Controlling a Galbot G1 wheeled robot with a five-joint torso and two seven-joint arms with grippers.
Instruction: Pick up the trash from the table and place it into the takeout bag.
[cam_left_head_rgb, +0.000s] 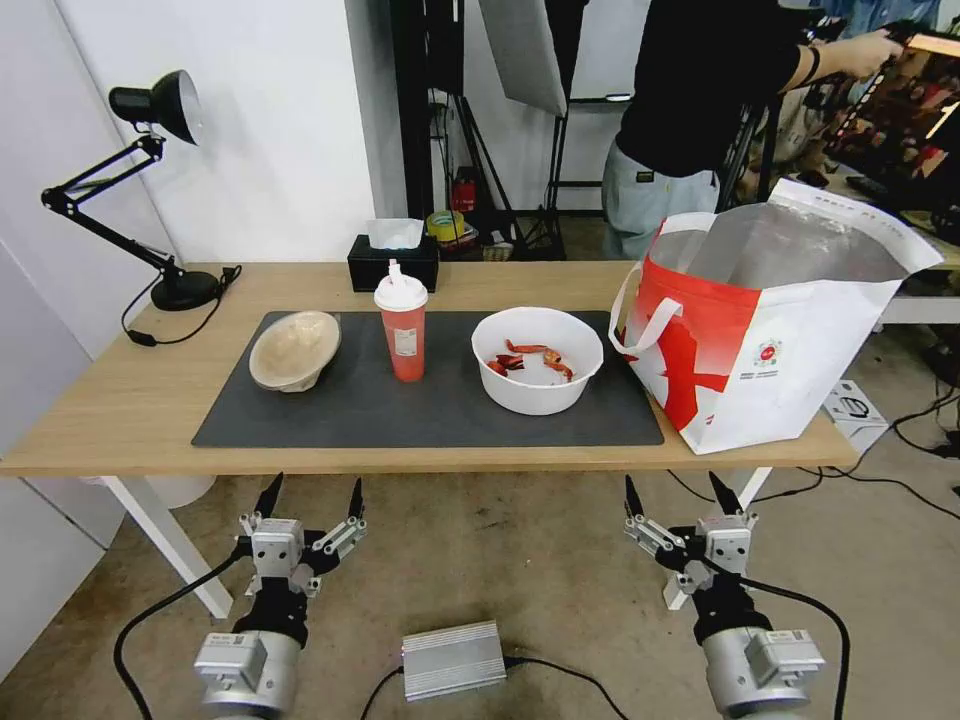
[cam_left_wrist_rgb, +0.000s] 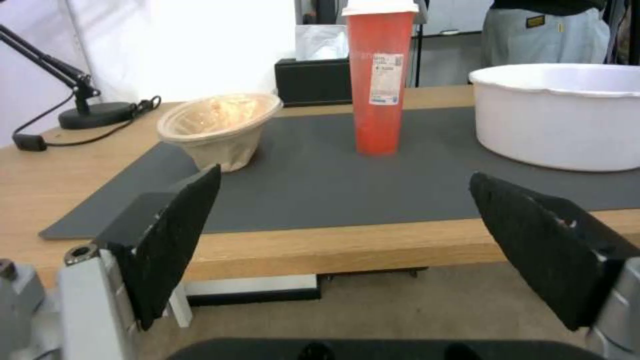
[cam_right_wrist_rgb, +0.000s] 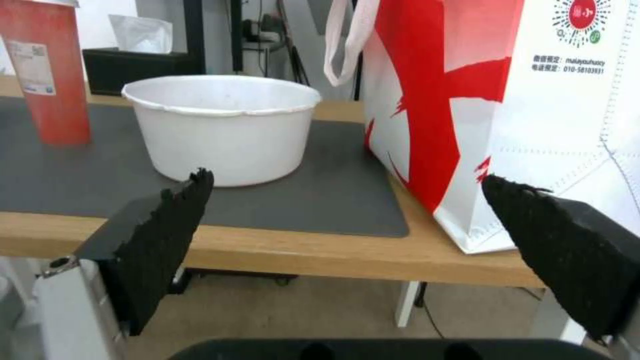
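Nearest the camera, low before the tabletop's front edge and over the floor: left pincer and right pincer, both with fingers spread wide, holding nothing, tips aimed toward the tabletop.

Going from left to right on the dark grey mat:

- Beige pulp bowl, standing on its base, mouth up. Straight ahead of the left pincer, a little beyond it and higher.
- Tall red drink cup with white lid, upright, long axis vertical, between the two bowls. Closer to the left pincer than to the right one.
- White round bowl with red food scraps inside, upright, mouth up. Ahead and to the left of the right pincer, nearer to that arm.
- Takeout bag, at the right end of the tabletop, just beside the mat's right edge, mouth open upward with silver lining visible, strap handle hanging on the side facing the white bowl. Ahead and slightly right of the right pincer.

Nothing picked up yet; all three pieces of trash apart from each other and outside the bag. Probably the easiest division: white bowl for the right arm, with only a short way rightward to the bag; pulp bowl and cup for the left arm, with a longer way across.
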